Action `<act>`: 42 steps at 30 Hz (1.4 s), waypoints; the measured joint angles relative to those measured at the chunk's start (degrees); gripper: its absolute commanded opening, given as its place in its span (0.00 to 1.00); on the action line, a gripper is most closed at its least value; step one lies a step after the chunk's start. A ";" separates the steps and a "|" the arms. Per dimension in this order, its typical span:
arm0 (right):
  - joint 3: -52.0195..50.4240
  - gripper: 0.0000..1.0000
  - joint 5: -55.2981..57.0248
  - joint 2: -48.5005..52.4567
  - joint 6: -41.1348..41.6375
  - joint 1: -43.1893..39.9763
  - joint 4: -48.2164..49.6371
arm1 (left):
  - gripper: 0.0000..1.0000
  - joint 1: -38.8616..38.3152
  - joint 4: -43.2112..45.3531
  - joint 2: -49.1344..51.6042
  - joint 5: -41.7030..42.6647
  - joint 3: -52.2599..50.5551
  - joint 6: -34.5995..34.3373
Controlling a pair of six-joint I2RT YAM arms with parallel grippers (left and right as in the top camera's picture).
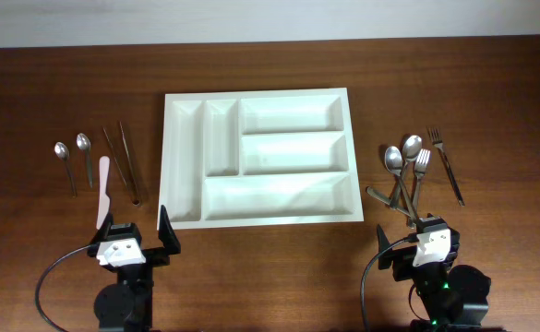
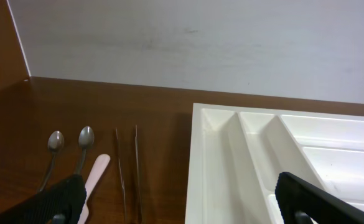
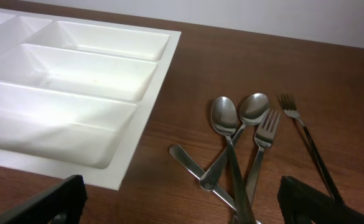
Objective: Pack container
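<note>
A white cutlery tray [image 1: 185, 214] with several empty compartments lies mid-table; it also shows in the left wrist view [image 2: 197, 162] and right wrist view [image 3: 150, 93]. Left of it lie two small spoons [image 1: 71, 157], a pink knife [image 1: 103, 184] and thin metal sticks [image 1: 122, 161]. Right of it lie two large spoons [image 1: 397, 161], a fork [image 1: 419, 171] and a butter knife [image 1: 380, 198], crossed in a pile [image 3: 231, 143], and a second fork apart to the right of it. My left gripper [image 1: 133, 232] is open and empty near the tray's front left corner. My right gripper [image 1: 413, 242] is open and empty just in front of the pile.
A pale wall runs behind the table's far edge [image 2: 169, 87]. Bare brown wood surrounds the tray. Black cables loop beside both arm bases at the front edge.
</note>
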 measured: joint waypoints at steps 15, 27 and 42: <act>0.00 0.99 0.00 0.00 0.00 0.00 0.00 | 0.99 0.00 0.00 0.00 0.00 0.00 0.00; 0.00 0.99 -0.02 0.00 0.02 0.00 0.00 | 0.99 0.00 0.00 0.00 0.00 0.00 0.00; -0.11 0.99 -1.07 0.00 1.36 0.00 2.91 | 0.99 0.00 0.00 0.00 0.00 0.00 0.00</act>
